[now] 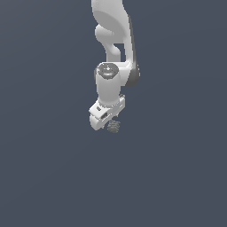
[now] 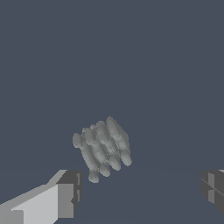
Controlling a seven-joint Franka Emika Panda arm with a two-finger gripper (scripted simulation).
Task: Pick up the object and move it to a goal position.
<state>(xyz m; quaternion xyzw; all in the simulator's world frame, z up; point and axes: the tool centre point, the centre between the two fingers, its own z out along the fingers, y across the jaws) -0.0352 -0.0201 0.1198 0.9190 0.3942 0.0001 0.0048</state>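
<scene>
Our claw (image 2: 140, 192) is spread wide and grips nothing; the lump (image 2: 102, 148) lies on the grey ground between and ahead of its fingers (image 2: 65, 199), apart from both. We should centre over it, sink lower, then close across its ridges. It is tiny, grey-green, with rows of bumps.

No readable text, labels, brands, numbers or signs in either view.

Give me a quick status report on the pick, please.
Claw open, fingers wide apart. Ridged grey-green lump between and just ahead of them, not gripped. Nothing in the way.
</scene>
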